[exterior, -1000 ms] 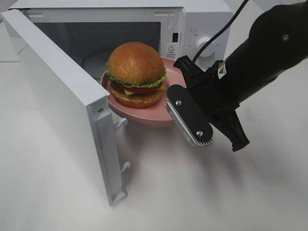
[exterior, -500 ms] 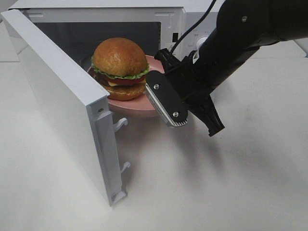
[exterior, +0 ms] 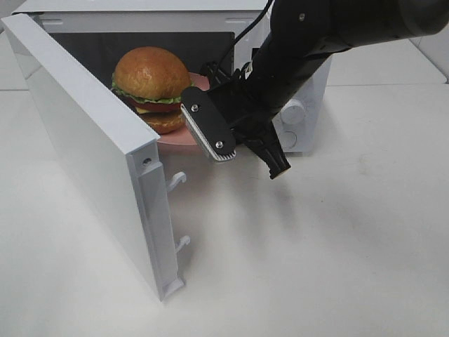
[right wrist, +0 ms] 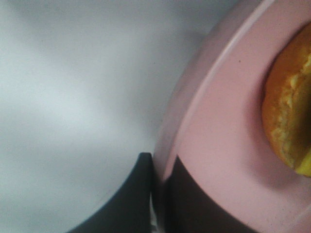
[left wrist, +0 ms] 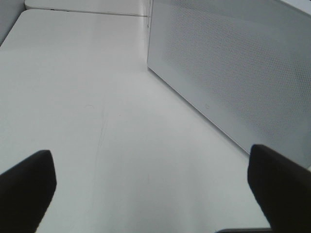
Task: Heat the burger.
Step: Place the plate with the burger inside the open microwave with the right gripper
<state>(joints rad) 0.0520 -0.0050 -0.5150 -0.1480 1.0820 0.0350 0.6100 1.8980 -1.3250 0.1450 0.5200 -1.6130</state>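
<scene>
The burger [exterior: 150,78], with a glossy brown bun, green lettuce and red and yellow layers, sits on a round pink plate [exterior: 173,136]. Plate and burger hang in the mouth of the open microwave [exterior: 140,21], partly inside the cavity. My right gripper [exterior: 210,76] is shut on the plate's right rim. In the right wrist view its dark fingertips [right wrist: 141,194] pinch the pink plate [right wrist: 218,136], and the burger's bun edge [right wrist: 289,116] shows beside them. My left gripper [left wrist: 153,194] stands open over bare table and holds nothing. It is out of the exterior high view.
The microwave door [exterior: 91,140] swings out toward the front left, with its latch hooks [exterior: 175,181] facing the opening. The knob [exterior: 293,110] is half hidden behind the right arm. The left gripper faces the microwave door's perforated outer face [left wrist: 233,73]. White table [exterior: 316,246] lies all around.
My right gripper has carried the plate with the burger left and back, from in front of the microwave into its opening. The left gripper has stayed open.
</scene>
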